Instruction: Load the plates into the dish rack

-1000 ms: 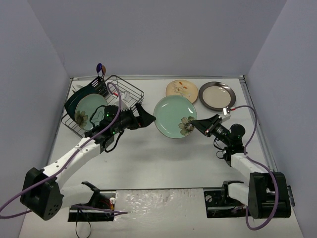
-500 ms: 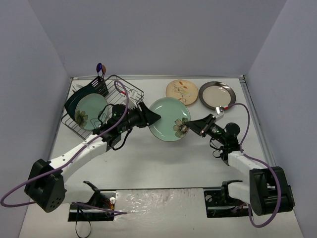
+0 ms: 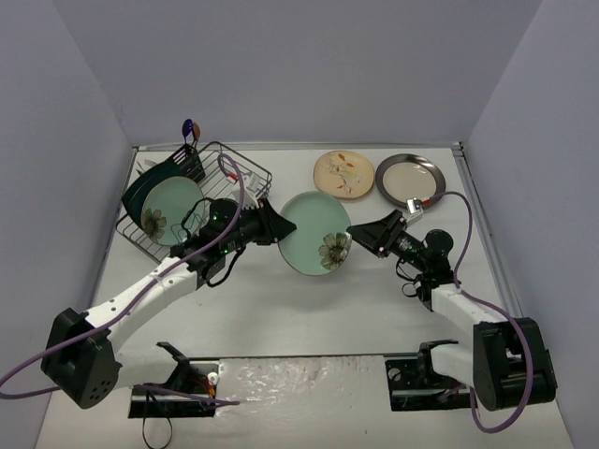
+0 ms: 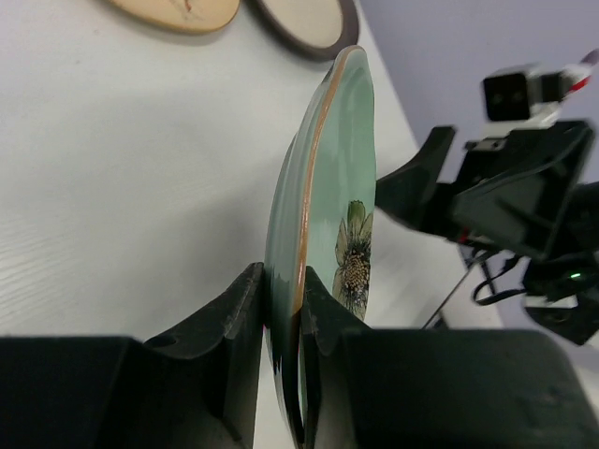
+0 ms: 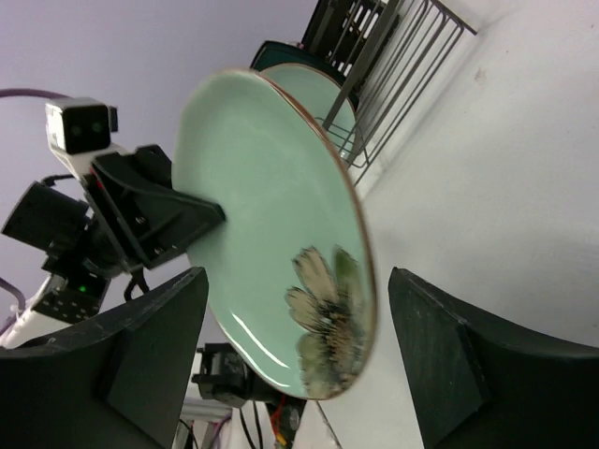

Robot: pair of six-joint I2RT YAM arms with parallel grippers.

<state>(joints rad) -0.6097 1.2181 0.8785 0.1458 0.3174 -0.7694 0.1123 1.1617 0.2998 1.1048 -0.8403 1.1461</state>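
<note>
A pale mint-green flowered plate [image 3: 314, 232] hangs face up above the table's middle. My left gripper [image 3: 281, 228] is shut on its left rim; in the left wrist view the rim [image 4: 298, 234] sits pinched between both fingers. My right gripper [image 3: 359, 234] stands open at the plate's right edge, its fingers [image 5: 159, 346] wide apart on either side of the flower [image 5: 328, 299] without touching. The dish rack [image 3: 245, 168] at the back left holds a dark teal plate [image 3: 137, 192] and another mint-green flowered plate [image 3: 170, 208]. Flat at the back lie a cream floral plate [image 3: 343, 173] and a beige dark-rimmed plate [image 3: 410, 180].
A small dark cutlery holder [image 3: 192, 161] with a spoon stands at the rack's far corner. White walls close in the table on the left, back and right. Both arm bases sit at the near edge.
My left gripper has shut on the plate's left rim. My right gripper has let go and opened. The plate has drifted a little left and toward me.
</note>
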